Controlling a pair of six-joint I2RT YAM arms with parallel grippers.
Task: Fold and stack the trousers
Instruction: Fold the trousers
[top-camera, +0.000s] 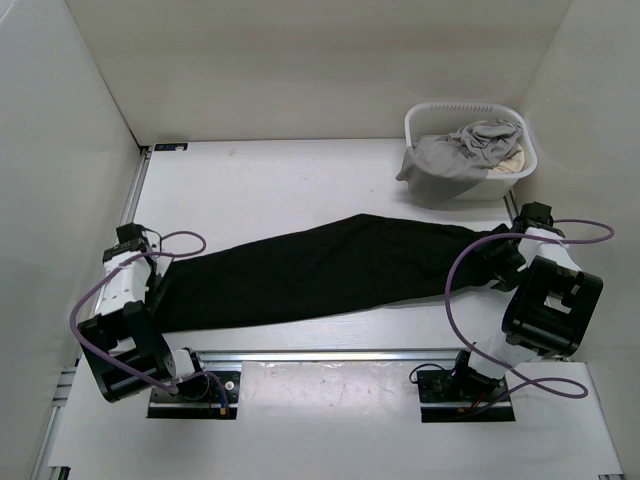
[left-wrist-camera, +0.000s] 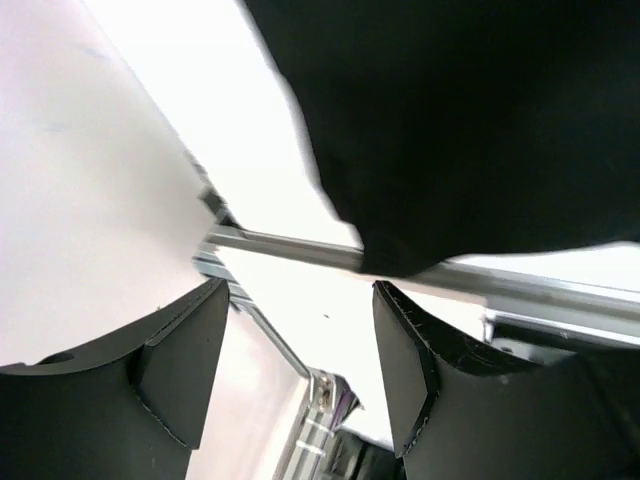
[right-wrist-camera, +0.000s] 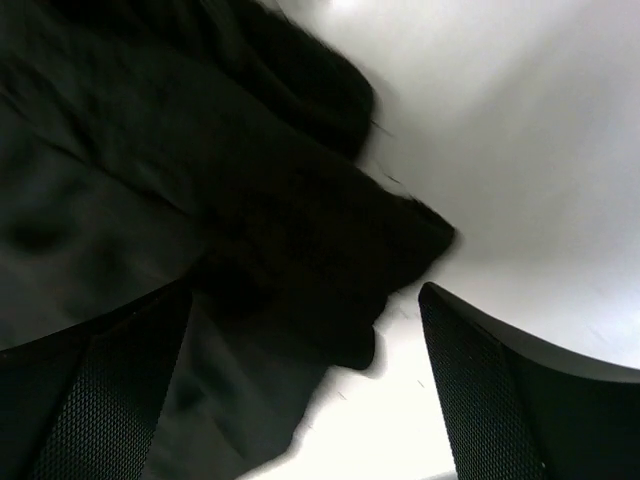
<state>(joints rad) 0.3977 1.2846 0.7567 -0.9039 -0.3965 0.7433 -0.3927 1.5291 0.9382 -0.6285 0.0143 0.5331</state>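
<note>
The black trousers (top-camera: 330, 268) lie stretched in one long band across the table, from the left arm to the right arm. My left gripper (top-camera: 157, 279) is at their left end. In the left wrist view it (left-wrist-camera: 300, 286) stands open, and the cloth's edge (left-wrist-camera: 460, 130) lies just past the fingertips, with nothing between them. My right gripper (top-camera: 502, 262) is at the right end. In the right wrist view it (right-wrist-camera: 305, 293) is wide open over a rumpled corner of the trousers (right-wrist-camera: 200, 180), which lies loose between the spread fingers (right-wrist-camera: 480, 370).
A white basket (top-camera: 421, 112) at the back right holds a light grey garment (top-camera: 468, 150) and a beige cloth (top-camera: 513, 160). An aluminium rail (top-camera: 330, 352) runs along the near table edge, also seen as the rail (left-wrist-camera: 520, 290). White walls close in the sides and back.
</note>
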